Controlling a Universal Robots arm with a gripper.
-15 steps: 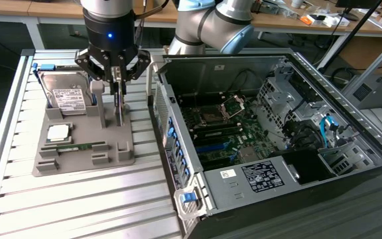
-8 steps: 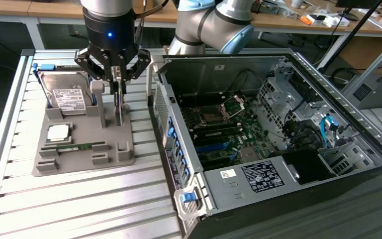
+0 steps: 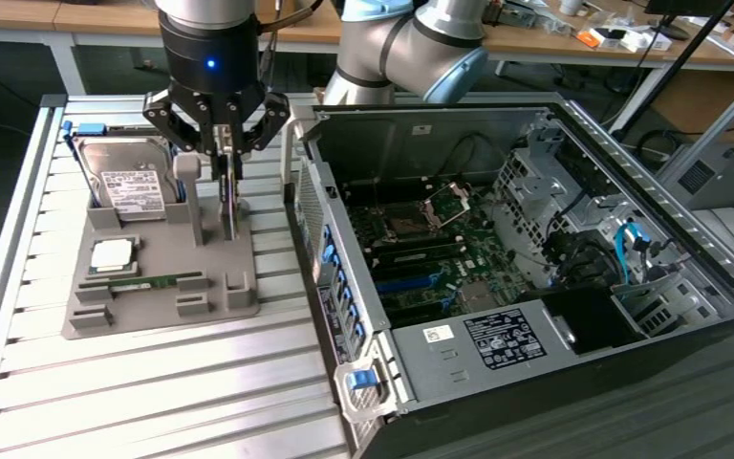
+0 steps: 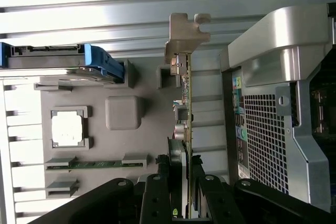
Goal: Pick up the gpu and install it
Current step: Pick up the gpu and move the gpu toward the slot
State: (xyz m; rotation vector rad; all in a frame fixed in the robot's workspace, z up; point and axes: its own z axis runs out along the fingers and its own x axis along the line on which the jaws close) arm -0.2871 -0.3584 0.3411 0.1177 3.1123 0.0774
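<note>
**A:** Where is the gpu (image 3: pixel 229 212) at this moment?

**B:** It is at the grey tray (image 3: pixel 150 311), standing upright on its long edge. It runs along the side of the tray that faces the computer case (image 3: pixel 405 143). Its silver bracket (image 4: pixel 185 35) sits at the tray end where the hard drive (image 3: pixel 131 182) is.

**A:** And the gripper?

**B:** The gripper (image 3: pixel 228 163) hangs straight down over that same side of the tray. Its fingers (image 4: pixel 177 156) are drawn in narrow, one on each face of the card, and they clamp its upper edge.

**A:** Is the card clear of the tray?

**B:** I cannot tell. In the exterior view its lower edge reaches down to the tray's surface, but contact is not visible.

**A:** What else is on the tray?

**B:** The hard drive, in its blue frame, leans at the back end. A square processor chip (image 3: pixel 112 253) lies near the middle of the tray. A narrow green memory stick (image 3: pixel 144 284) stands on its edge toward the front end. All three are apart from the card, on the tray's side away from the case.

**A:** How does the case stand?

**B:** It lies open just beside the tray, on the exterior view's right, with its motherboard (image 3: pixel 431 249) exposed. The tray itself rests on a slatted metal table (image 3: pixel 150 402).
</note>
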